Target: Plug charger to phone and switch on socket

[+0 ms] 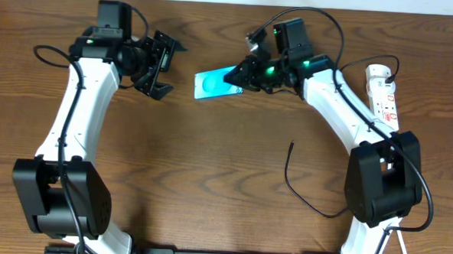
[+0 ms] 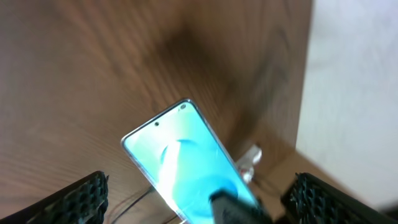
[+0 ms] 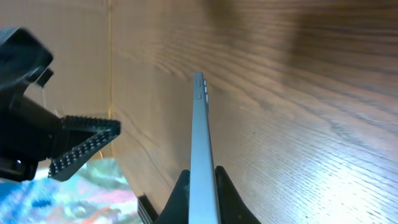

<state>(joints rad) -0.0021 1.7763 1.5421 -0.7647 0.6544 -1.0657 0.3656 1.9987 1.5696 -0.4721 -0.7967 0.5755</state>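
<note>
Overhead: the right tool [image 1: 236, 76] clamps the phone's [image 1: 213, 85] right end, and the left tool [image 1: 171, 67] gapes wide just left of it. The charger [image 1: 287, 169] lies loose on the worktop [image 1: 209, 164]; the socket [image 1: 383, 92] sits far right.

Left wrist: the lit phone [image 2: 177, 155] shows between spread fingers [image 2: 84, 199].

Right wrist: the phone [image 3: 199, 143] is edge-on, pinched between fingers [image 3: 179, 196].

Overhead looks down; close wrist views share phone [image 2: 180, 155].

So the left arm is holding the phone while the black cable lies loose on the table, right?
No, the right end effector holds the phone, as the overhead view shows; the left end effector hangs open beside it. The cable does lie loose.
</note>
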